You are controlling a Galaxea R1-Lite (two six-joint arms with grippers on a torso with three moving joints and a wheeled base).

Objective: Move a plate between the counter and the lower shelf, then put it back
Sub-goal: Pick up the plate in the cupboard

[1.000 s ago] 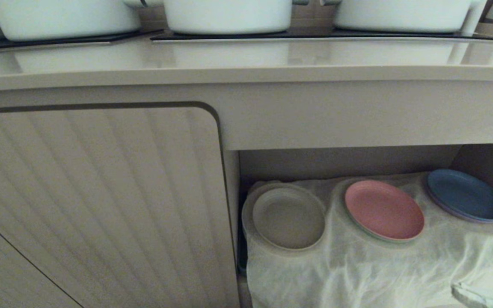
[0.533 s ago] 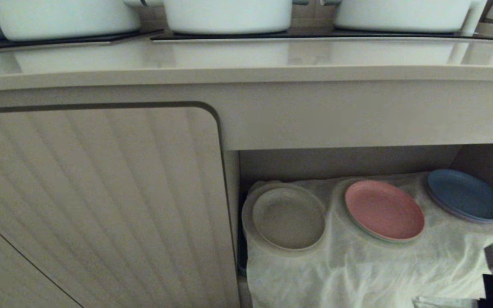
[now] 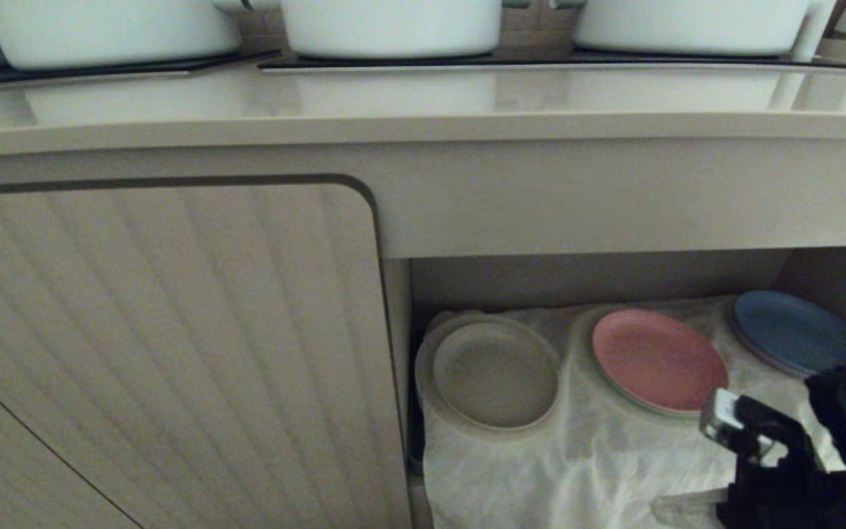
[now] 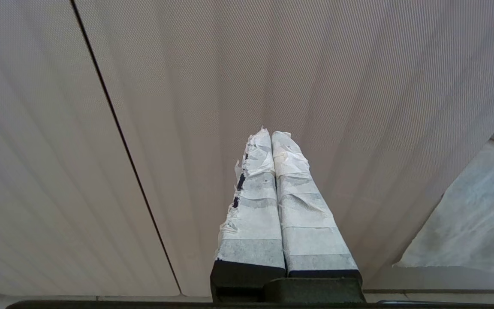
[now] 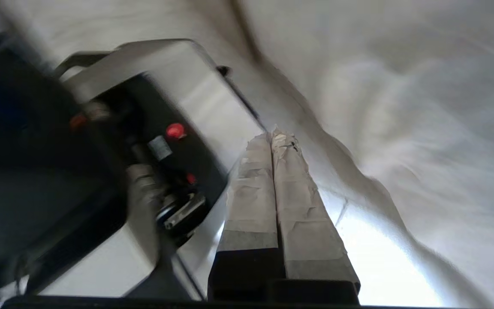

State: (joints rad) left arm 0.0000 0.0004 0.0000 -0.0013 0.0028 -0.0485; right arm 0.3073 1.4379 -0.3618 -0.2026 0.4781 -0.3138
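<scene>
The plate (image 3: 496, 375), small, cream and low-rimmed, rests on the leftmost hump of the wrinkled cloth (image 3: 614, 463) in the lower shelf. The beige counter (image 3: 423, 103) runs across above it. My right arm (image 3: 797, 455) comes in at the lower right in front of the shelf. Its taped right gripper (image 3: 662, 505) points left, low over the cloth's front, well right of and below the plate. In the right wrist view that gripper (image 5: 272, 134) is shut and empty. My left gripper (image 4: 268, 133) is shut, empty, parked before the ribbed cabinet door.
A pink plate (image 3: 658, 360) and a blue plate (image 3: 794, 330) lie on the cloth to the right of the cream one. Three white pots (image 3: 393, 26) stand on black glass panels on the counter. A ribbed cabinet door (image 3: 166, 353) closes the left side.
My right arm has come from the bottom right corner into view, moving down and left in front of the shelf. It now covers the blue plate's near edge. The plates have not moved.
</scene>
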